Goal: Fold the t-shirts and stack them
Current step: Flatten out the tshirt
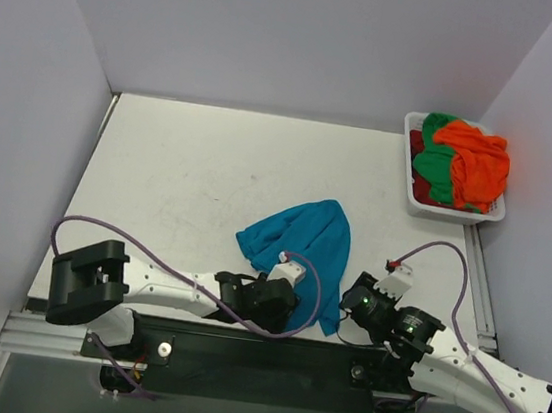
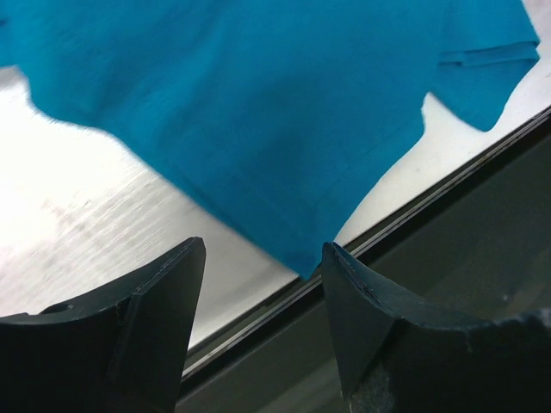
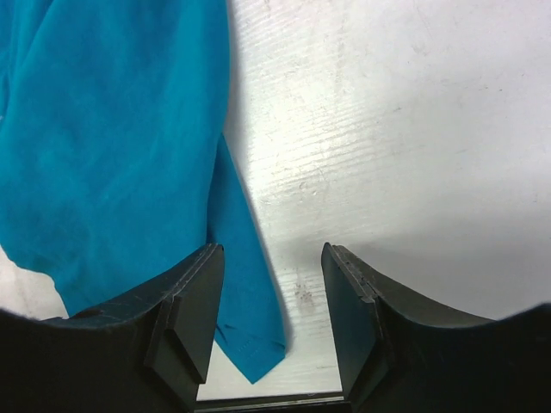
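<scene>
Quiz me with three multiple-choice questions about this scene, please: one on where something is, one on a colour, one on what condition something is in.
1. Where is the teal t-shirt?
A) on the table, near its front edge
B) draped over the back wall
C) on the floor

2. Which colour lies on top in the basket?
A) yellow
B) black
C) orange

3. How does the teal t-shirt lie?
A) folded in a neat square
B) loose and rumpled
C) rolled into a tube

Answers:
1 A: it rests on the white surface by the near edge.
2 C: an orange t-shirt lies over the green t-shirt.
3 B: its outline is irregular and creased.
</scene>
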Controlling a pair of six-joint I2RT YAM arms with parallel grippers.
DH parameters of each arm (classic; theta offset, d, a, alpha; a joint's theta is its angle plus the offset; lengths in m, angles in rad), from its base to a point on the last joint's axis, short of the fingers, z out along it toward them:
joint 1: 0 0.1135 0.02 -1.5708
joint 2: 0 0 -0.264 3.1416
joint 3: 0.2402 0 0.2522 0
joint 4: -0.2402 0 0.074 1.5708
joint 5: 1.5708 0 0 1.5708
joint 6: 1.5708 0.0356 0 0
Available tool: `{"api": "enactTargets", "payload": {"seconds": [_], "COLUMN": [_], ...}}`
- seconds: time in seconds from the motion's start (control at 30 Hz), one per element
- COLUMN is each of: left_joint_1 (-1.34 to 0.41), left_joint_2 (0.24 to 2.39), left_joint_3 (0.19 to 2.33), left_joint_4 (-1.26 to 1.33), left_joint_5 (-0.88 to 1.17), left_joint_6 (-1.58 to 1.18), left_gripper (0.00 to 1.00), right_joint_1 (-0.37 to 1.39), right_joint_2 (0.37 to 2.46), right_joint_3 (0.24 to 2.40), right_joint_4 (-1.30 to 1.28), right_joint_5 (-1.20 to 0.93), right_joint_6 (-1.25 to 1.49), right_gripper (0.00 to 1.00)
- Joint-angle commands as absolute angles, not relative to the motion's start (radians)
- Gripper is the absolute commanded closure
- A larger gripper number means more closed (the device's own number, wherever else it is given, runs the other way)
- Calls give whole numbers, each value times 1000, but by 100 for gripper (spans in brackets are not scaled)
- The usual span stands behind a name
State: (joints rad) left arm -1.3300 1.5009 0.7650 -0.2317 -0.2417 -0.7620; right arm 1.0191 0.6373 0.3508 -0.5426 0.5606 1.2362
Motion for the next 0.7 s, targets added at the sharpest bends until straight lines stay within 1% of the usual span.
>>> {"api": "enactTargets", "payload": {"seconds": [0.0,0.13,0.23,0.3,0.37,0.43,0.47,0.57,0.67], "left_joint_1": [-1350,-1353,-1359,-1367,-1367,-1367,-1365,-1332,-1250], "left_joint_2": [1555,1635,1687,1709,1746,1755,1746,1654,1493], "left_joint_3": [850,905,925,927,931,937,936,920,868], "left_joint_4": [-267,-300,-328,-328,-339,-385,-405,-483,-503], "left_joint_5": [-284,-293,-307,-307,-316,-368,-399,-495,-502], "left_joint_6": [-703,-686,-684,-687,-704,-741,-758,-802,-805], "left_gripper": [32,37,45,52,71,92,100,100,100], "right_joint_1": [1009,1009,1011,1009,1009,1009,1011,1014,1028], "right_joint_2": [646,667,661,658,652,653,658,683,745], "right_joint_3": [341,337,333,328,328,327,327,333,342], "right_joint_4": [-584,-584,-584,-584,-583,-583,-581,-560,-500], "right_joint_5": [552,545,543,543,545,540,538,519,488], "right_joint_6": [1203,1213,1218,1219,1220,1220,1220,1198,1167], "right_gripper": [51,52,52,52,52,52,52,53,54]}}
